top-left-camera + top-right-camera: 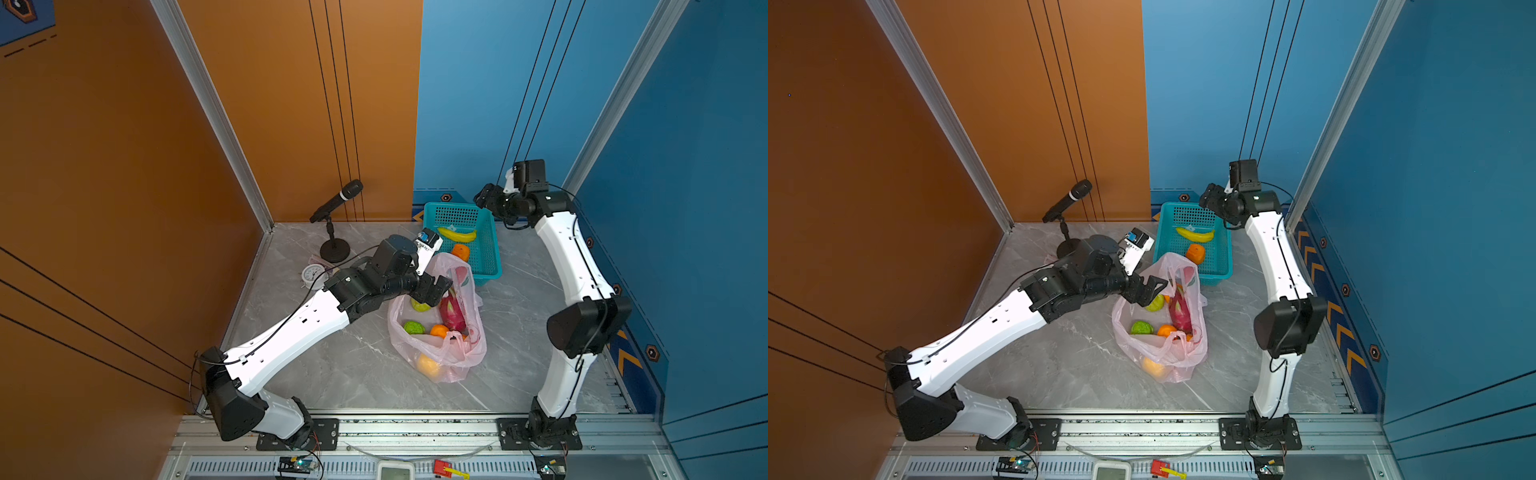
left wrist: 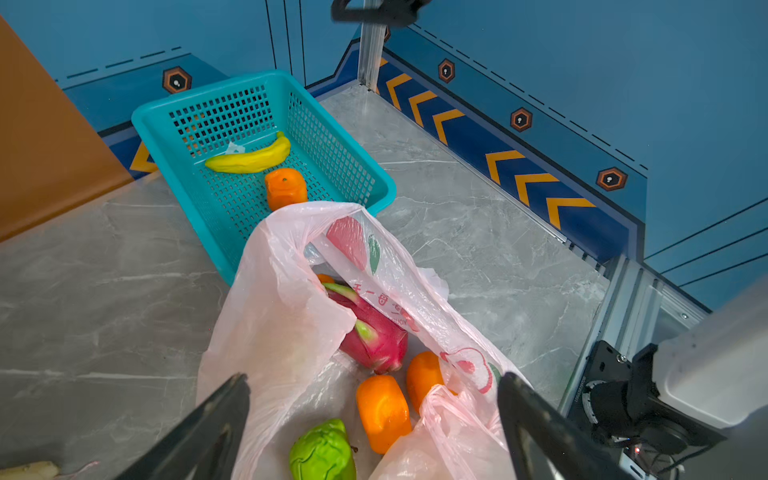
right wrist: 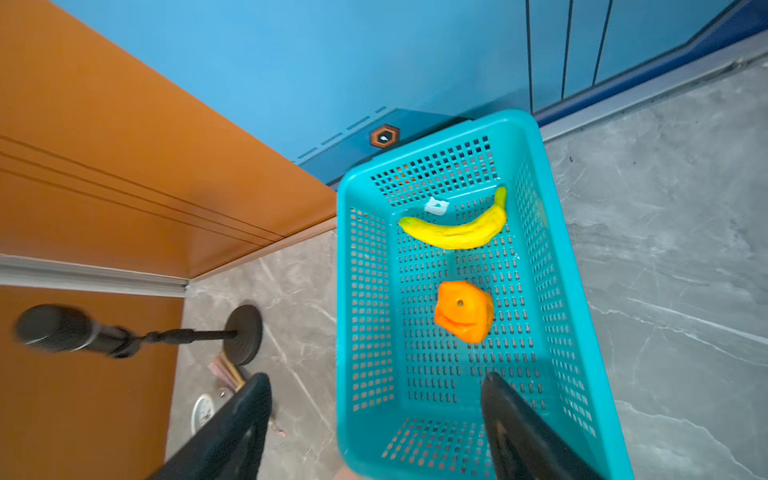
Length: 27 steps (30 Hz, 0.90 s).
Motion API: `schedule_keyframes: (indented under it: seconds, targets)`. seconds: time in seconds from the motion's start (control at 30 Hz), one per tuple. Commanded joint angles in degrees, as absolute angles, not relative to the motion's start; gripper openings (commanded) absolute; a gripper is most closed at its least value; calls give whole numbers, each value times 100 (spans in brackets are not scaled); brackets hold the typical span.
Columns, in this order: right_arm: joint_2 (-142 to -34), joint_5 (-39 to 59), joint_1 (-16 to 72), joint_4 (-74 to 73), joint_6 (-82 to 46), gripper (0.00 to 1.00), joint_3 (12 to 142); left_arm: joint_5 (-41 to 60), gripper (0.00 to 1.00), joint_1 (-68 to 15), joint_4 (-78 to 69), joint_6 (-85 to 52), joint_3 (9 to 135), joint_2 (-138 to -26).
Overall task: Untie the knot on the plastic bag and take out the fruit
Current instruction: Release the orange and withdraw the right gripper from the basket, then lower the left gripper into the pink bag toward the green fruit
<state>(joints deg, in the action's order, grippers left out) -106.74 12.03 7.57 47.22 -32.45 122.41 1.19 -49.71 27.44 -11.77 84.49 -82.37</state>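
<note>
So the biggest thing is the grey marble-look tabletop (image 1: 332,374), and the two white-and-black arms come in from its near edge. The left gripper (image 2: 373,378) hangs right over the bag's mouth with its fingers spread wide, pinching nothing. The right gripper (image 3: 376,375) is up above the far end of the basket, spread as well and empty.

The thin see-through pale-pink plastic bag (image 1: 461,365) sits about mid-table, a bit right of centre. Its long axis runs near to far and its mouth gapes upward. One handle loop (image 1: 453,345) flops loose at the near side. The far end stands up just beside the near left corner of the teal perforated plastic basket (image 1: 492,249), which also runs near to far, at the far right.

A black microphone on a round stand (image 1: 336,201) is at the far left.

Inside the bag, the magenta dragon fruit (image 1: 451,309) lies lengthwise near to far, its green-scaled end pointing at the basket. A yellow banana (image 1: 457,235) lies crosswise in the basket's far half, with an orange tangerine (image 1: 461,252) nearer. The bag also holds two bumpy green fruits (image 1: 414,327), more tangerines (image 1: 439,330), and a yellow round fruit (image 1: 428,365) under plastic at the near end.

A small white alarm clock (image 1: 313,275) sits by the mic stand.
</note>
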Motion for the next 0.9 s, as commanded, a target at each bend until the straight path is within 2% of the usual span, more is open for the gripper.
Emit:
schedule_keyframes:
  seconds: [0.0, 0.1, 0.37, 0.63, 0.87]
  targets:
    - [-10014, 1481, 769, 4794, -3137, 80, 11584, -310, 87, -5106, 2636, -1672, 8330, -8099]
    - [-9294, 1478, 799, 4756, -3133, 80, 10949, -462, 74, -5172, 2771, -2095, 8312, -8145]
    - [-7382, 1219, 1007, 4535, -3324, 80, 8949, -646, 59, -5353, 3027, -2874, 8083, -8207]
    - [-5908, 933, 1645, 4626, -4057, 80, 7323, -896, 57, -5649, 3296, -3055, 7985, -8473]
    - [-5394, 737, 2197, 4843, -4287, 80, 6598, -1095, 54, -5755, 3583, -3033, 8053, -8951]
